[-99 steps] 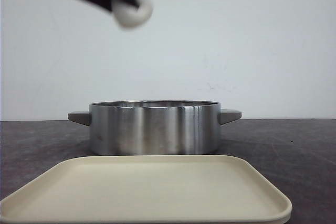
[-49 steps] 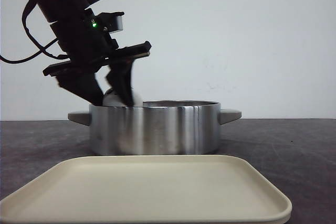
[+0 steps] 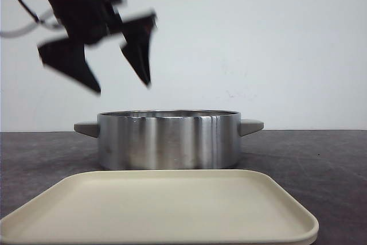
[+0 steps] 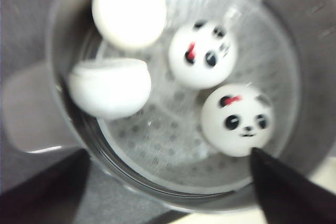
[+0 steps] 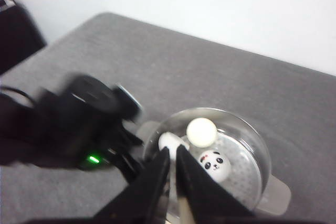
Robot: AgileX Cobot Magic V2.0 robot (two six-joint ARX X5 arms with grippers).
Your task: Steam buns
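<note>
Four white buns lie in the steel pot (image 3: 169, 139) on its perforated steamer insert (image 4: 173, 145). In the left wrist view two buns show panda faces (image 4: 202, 53) (image 4: 237, 119), one lies on its side (image 4: 110, 87) and one shows its plain underside (image 4: 128, 9). My left gripper (image 3: 123, 88) is open and empty above the pot's left side, its fingertips (image 4: 273, 177) framing the pot. My right gripper (image 5: 172, 153) is shut and empty, high above the pot, where three buns (image 5: 214, 163) show. In the front view the buns are hidden by the pot wall.
A cream tray (image 3: 160, 205) lies in front of the pot near the table's front edge. The pot has grey side handles (image 3: 251, 126). The dark table (image 3: 321, 164) runs back to a white wall. The left arm (image 5: 79, 124) hovers beside the pot.
My left gripper came down into the pot with a bun, let it go, and has risen open and empty above the rim.
</note>
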